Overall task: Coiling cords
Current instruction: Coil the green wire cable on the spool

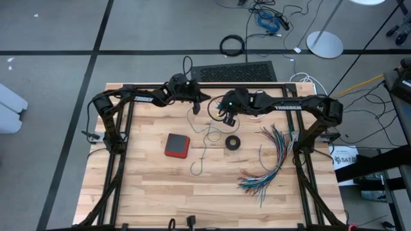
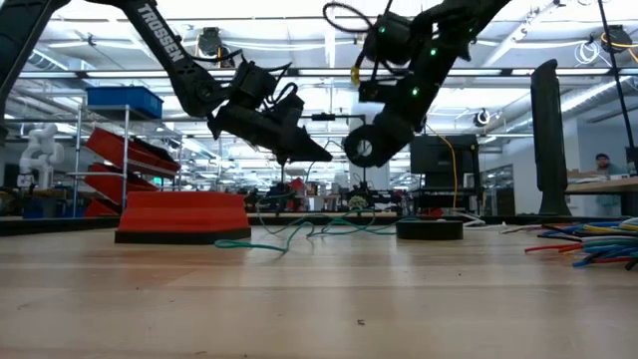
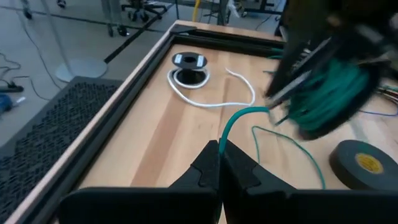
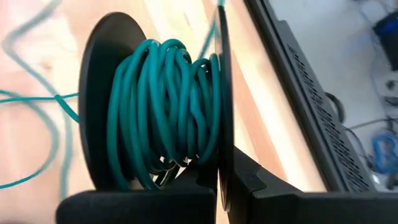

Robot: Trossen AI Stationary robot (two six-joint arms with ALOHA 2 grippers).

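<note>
Gripping teal cord (image 3: pixel 239 118) in my left gripper (image 3: pixel 219 163), jaws shut on it, raised over table's (image 1: pixel 148 192) far side. My right gripper (image 4: pixel 221 180) clamped on black spool (image 4: pixel 99 99) rim, teal wound round it, held aloft nearby. White cord (image 3: pixel 211 99) w/ round piece lies loose by table's far edge.

A red square box (image 1: pixel 176 145) lies on the wooden tabletop (image 1: pixel 160 186), left of the middle. Well to its right sits a small black ring of tape (image 1: pixel 232 142), flat on the wood. Farther right, a bundle of many-coloured wires (image 1: pixel 273 160) fans out near the tabletop's right edge. Beyond the far edge, a dark ribbed mat (image 1: pixel 234 72) lies on the grey floor, with a coiled black cable (image 1: pixel 232 45) and a round white stand base (image 1: pixel 324 43) near it.
</note>
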